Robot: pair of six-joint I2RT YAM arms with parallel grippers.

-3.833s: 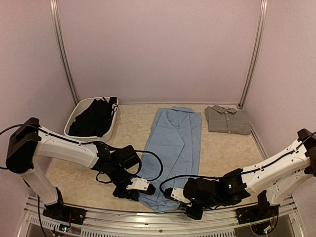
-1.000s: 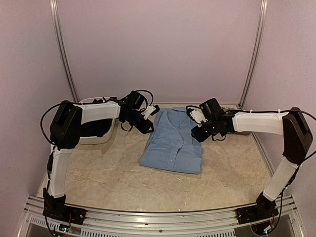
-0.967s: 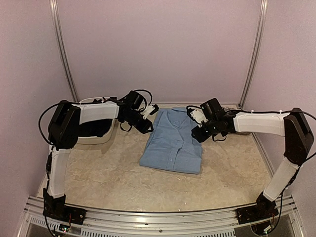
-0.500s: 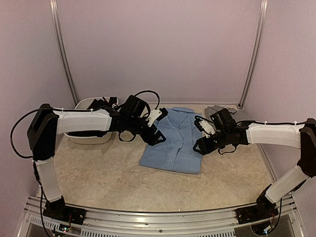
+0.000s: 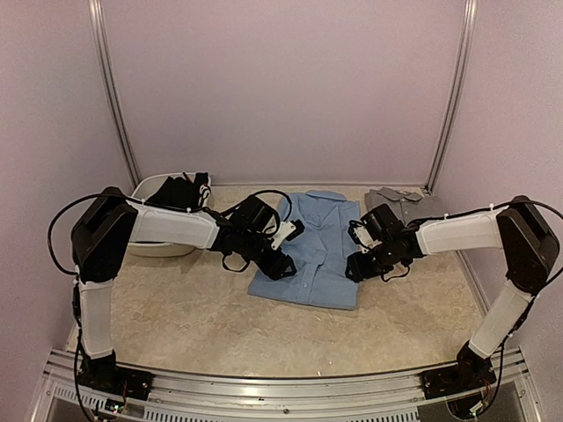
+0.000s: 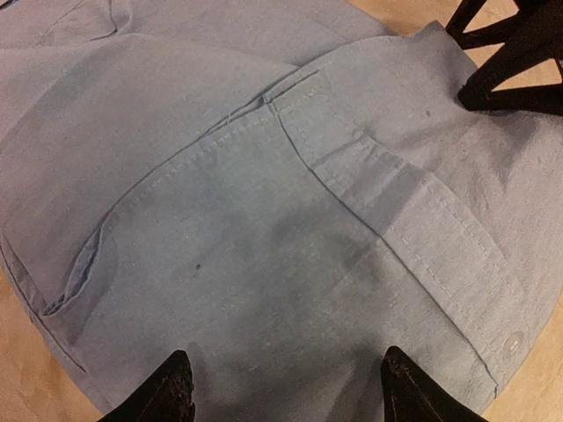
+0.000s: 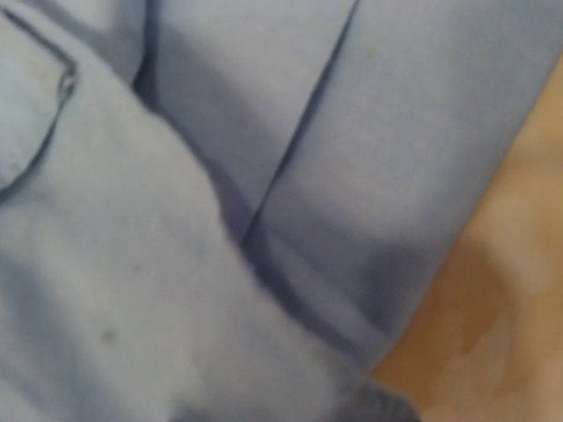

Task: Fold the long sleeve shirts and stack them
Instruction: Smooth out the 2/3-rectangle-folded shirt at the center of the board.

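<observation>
1. Our left gripper [image 6: 286,391] has its two fingers spread wide apart. It is low over the blue shirt [image 6: 264,220] and holds nothing. We cannot tell if the tips touch the cloth.
2. Our right gripper [image 5: 355,267] is at the right edge of the same shirt. Its own camera is very close and blurry, so we cannot tell if its fingers are apart or together.
3. The blue shirt lies folded in the middle of the table [image 5: 193,308], with its collar at the far end. It sits between the two grippers.
4. The grey shirt [image 5: 400,204] lies folded near the far right corner, partly behind our right arm [image 5: 457,233].
5. The black shirt [image 5: 179,192] is heaped in the white tub [image 5: 142,189] at the far left, behind our left arm [image 5: 167,227].
</observation>
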